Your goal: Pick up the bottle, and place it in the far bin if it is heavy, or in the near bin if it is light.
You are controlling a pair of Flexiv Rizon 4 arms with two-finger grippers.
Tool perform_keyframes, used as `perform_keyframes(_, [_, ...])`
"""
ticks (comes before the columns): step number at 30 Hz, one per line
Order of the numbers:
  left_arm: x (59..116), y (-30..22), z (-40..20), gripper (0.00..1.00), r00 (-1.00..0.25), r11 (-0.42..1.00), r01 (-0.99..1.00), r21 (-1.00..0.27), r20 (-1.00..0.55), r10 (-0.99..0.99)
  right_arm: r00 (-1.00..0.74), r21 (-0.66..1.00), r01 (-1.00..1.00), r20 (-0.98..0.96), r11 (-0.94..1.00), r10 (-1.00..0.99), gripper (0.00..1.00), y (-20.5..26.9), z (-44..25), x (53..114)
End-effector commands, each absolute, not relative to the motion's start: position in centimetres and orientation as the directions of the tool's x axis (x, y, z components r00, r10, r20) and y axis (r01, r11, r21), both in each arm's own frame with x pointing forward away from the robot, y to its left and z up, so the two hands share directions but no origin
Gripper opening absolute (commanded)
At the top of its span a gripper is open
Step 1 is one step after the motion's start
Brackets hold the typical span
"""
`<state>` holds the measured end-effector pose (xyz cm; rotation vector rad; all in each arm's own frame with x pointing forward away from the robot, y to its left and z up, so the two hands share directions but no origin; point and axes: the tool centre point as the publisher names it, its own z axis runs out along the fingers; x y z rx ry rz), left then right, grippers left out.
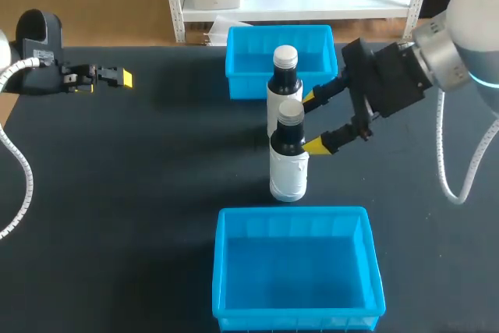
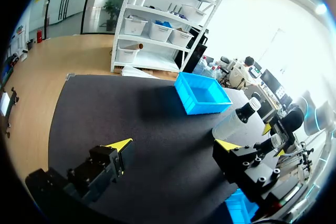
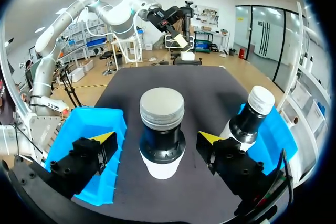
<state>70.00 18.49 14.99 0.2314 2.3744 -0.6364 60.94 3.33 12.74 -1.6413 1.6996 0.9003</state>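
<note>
worktop (image 1: 140, 193) open leftward | 2 bins (far bin (image 1: 249, 64), near bin (image 1: 292, 271)) | nearer bottle (image 1: 288, 163), farther bottle (image 1: 284, 87) between | right jaws spread astride nearer bottle | left jaws spread

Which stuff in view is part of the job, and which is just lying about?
Job: grey-capped dark bottle with white label, inside the open right pincer; far blue plastic bin; near blue plastic bin.
Lying about: white-capped dark bottle just behind the first; open left pincer, off to the side; black table.
</note>
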Motion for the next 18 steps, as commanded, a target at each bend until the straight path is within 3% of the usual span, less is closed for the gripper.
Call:
perform_keyframes(1, [70.0, 18.5, 15.0, 1.00, -0.767, 0.866, 0.321, -0.383, -0.642, 0.000, -0.057, 0.066, -0.998, -0.804, 0.005, -0.592, 1.00, 4.4, 12.3, 61.2])
perform_keyframes(18, [70.0, 18.5, 15.0, 1.00, -0.767, 0.866, 0.321, -0.383, -0.642, 0.000, -0.058, 0.068, -0.998, -0.804, 0.005, -0.591, 1.00, 6.4, 12.4, 61.5])
